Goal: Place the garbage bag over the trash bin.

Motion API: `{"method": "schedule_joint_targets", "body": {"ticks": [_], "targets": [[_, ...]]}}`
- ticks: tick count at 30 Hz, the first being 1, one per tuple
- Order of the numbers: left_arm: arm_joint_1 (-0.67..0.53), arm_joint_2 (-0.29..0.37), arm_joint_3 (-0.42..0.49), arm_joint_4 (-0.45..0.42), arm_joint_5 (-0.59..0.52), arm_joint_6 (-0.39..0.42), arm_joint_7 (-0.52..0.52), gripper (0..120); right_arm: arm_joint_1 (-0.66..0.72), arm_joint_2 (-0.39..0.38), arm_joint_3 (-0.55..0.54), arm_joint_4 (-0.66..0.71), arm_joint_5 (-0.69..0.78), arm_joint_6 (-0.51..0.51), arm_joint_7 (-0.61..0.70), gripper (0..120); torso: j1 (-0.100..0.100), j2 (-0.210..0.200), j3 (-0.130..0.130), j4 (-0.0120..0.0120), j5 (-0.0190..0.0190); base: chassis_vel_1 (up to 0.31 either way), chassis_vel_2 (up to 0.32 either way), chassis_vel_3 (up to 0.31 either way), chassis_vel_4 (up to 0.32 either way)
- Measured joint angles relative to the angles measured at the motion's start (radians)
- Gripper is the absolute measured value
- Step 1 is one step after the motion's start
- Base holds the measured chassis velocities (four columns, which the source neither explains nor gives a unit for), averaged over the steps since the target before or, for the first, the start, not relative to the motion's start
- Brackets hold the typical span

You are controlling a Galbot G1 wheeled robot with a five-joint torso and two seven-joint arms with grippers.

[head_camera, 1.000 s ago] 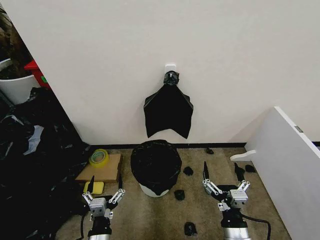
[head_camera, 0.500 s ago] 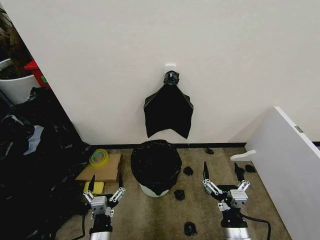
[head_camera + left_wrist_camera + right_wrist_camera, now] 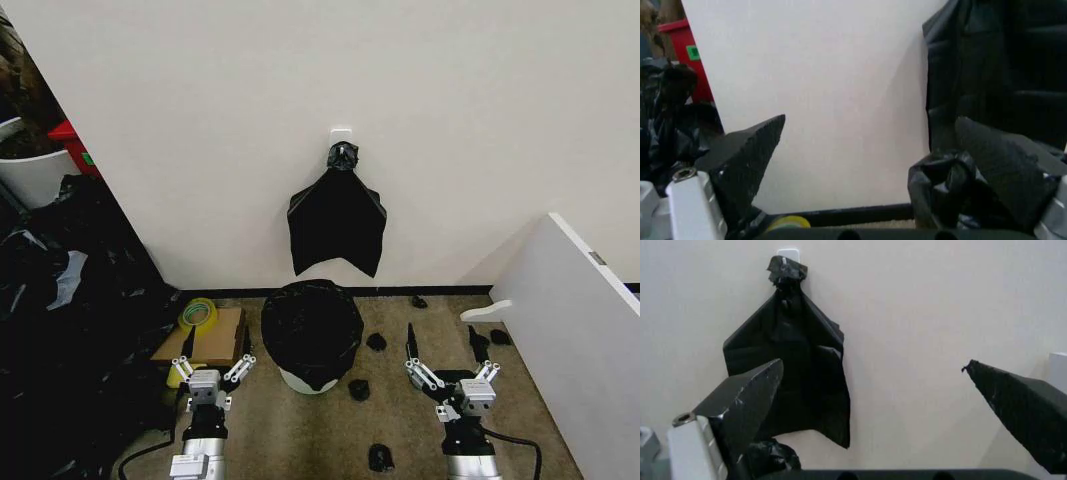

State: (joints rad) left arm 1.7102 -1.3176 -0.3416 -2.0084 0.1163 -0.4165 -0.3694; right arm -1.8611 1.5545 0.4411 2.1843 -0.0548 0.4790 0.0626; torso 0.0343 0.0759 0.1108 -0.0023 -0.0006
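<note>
The trash bin (image 3: pixel 300 381) stands on the floor by the wall, between my two arms. The garbage bag (image 3: pixel 312 330) covers its mouth and most of its sides, so only a white strip shows at the base. My left gripper (image 3: pixel 215 352) is open just left of the bin, near the cardboard. In the left wrist view its gripper (image 3: pixel 870 120) is open on nothing, with the garbage bag's black plastic (image 3: pixel 1000 75) close beside one finger. My right gripper (image 3: pixel 441 338) is open to the right of the bin, and its own view shows the gripper (image 3: pixel 872 365) holding nothing.
A knotted black bag bunch (image 3: pixel 337 225) hangs on the wall above the bin. A heap of black sheeting (image 3: pixel 70 320) fills the left. A tape roll (image 3: pixel 197 313), cardboard (image 3: pixel 205 338) and a yellow sponge (image 3: pixel 180 376) lie left of the bin. Black scraps (image 3: pixel 359 390) dot the floor. A white panel (image 3: pixel 580 330) stands at right.
My left gripper has moved forward and slightly right, closer to the bin and the cardboard. The right arm and the bagged bin have not moved.
</note>
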Motion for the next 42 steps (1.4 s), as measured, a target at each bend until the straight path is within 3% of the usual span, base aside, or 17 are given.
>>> {"method": "schedule_joint_targets", "body": {"ticks": [12,42], "targets": [[-0.066,0.008,0.007,0.041,-0.007,0.039,-0.009,100,0.000,0.000,0.000,0.000,0.000,0.000,0.000,100,0.000,0.000,0.000,-0.0002,0.0000,0.000,0.000,0.000,0.000],[-0.073,0.027,0.012,0.053,-0.023,0.056,-0.012,100,0.000,0.000,0.000,0.000,0.000,0.000,0.000,100,0.000,0.000,0.000,-0.0002,0.0000,0.000,0.000,0.000,0.000]]}}
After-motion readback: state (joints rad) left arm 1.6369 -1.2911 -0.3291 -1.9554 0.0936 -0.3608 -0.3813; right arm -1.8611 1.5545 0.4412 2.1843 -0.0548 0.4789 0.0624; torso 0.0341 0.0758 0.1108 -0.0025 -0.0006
